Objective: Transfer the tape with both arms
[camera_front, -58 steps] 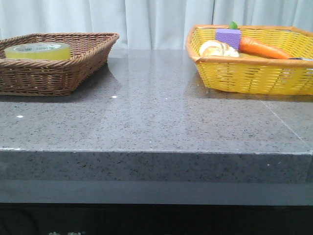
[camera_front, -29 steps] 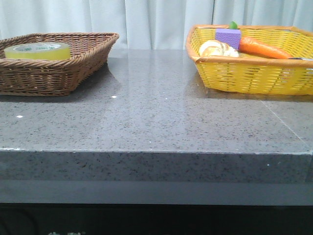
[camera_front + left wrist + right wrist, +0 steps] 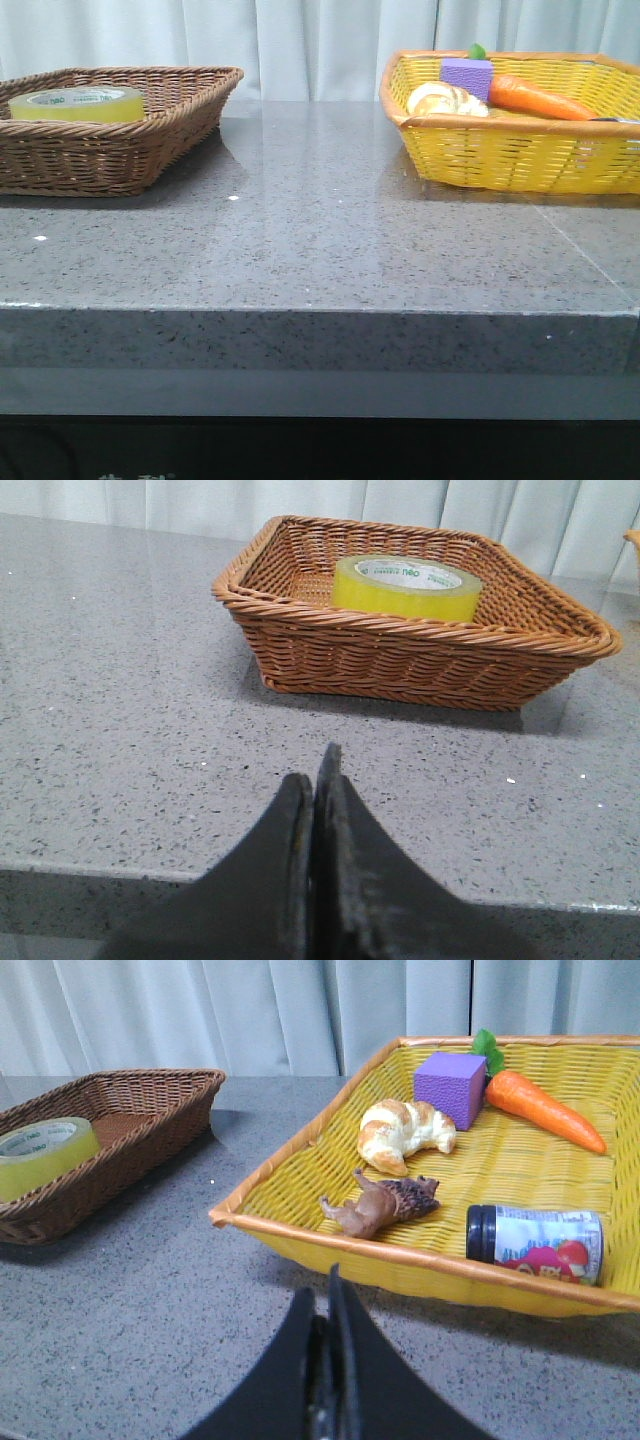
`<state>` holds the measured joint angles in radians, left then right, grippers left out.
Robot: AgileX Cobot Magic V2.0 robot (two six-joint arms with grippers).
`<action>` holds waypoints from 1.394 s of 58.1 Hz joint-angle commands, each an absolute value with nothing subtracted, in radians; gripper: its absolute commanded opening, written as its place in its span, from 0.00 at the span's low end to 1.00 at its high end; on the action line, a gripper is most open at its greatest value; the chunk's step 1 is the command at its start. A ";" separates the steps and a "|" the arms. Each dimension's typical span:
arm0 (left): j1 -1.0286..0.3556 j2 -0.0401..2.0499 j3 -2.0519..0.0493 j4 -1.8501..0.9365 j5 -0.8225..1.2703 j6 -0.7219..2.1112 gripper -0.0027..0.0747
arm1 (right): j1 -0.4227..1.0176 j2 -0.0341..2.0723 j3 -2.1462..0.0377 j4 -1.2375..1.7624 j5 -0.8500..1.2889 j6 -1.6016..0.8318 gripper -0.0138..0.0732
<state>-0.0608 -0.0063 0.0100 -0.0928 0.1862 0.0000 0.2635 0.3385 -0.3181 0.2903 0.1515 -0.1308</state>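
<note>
One tape (image 3: 406, 586) roll inside brown basket (image 3: 400, 650); five items in yellow basket (image 3: 300, 1200) beside it. Left gripper (image 3: 314, 780) and right gripper (image 3: 330, 1295) pressed together, empty.

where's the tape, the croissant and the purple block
tape (image 3: 406, 587), left wrist view, on its yellow side wall
croissant (image 3: 403, 1130), right wrist view, on the middle of its crust
purple block (image 3: 450, 1088), right wrist view, on its front face
</note>
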 commanded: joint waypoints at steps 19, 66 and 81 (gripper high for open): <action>-0.059 -0.024 0.048 -0.094 0.098 -0.009 0.01 | 0.044 0.118 -0.070 0.232 0.000 -0.051 0.08; -0.059 -0.024 0.048 -0.094 0.098 -0.009 0.01 | 0.019 -0.037 0.001 0.195 0.062 -0.053 0.08; -0.059 -0.024 0.048 -0.094 0.098 -0.009 0.01 | 0.019 -0.037 0.001 0.195 0.062 -0.053 0.08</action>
